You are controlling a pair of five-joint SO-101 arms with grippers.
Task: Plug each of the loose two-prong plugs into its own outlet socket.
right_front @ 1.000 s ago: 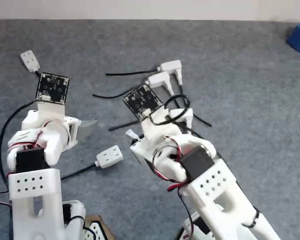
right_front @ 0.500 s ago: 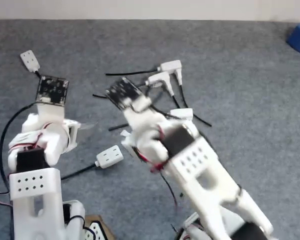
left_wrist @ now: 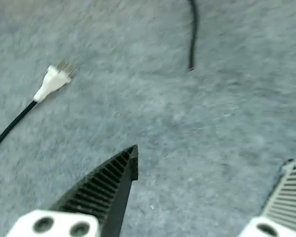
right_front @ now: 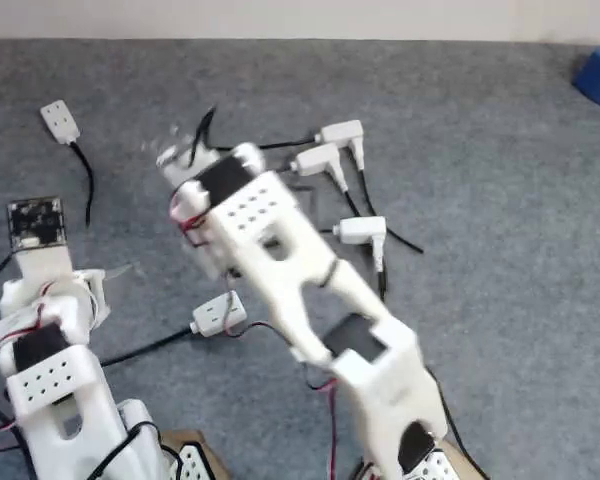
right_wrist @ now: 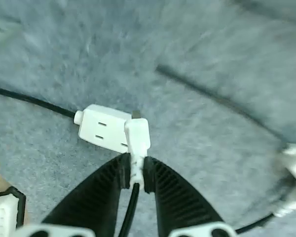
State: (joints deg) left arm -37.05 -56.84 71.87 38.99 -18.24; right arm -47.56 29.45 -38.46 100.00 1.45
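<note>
Grey carpet lies under it all. A white plug on a black cord is clamped between the black fingers of the right gripper, above the end of a white socket that lies between the two arms, slots facing up. Bare carpet spreads beyond the socket; other plugs lie farther back. The left gripper hangs over bare carpet, fingers wide apart, with a loose plug well off.
</note>
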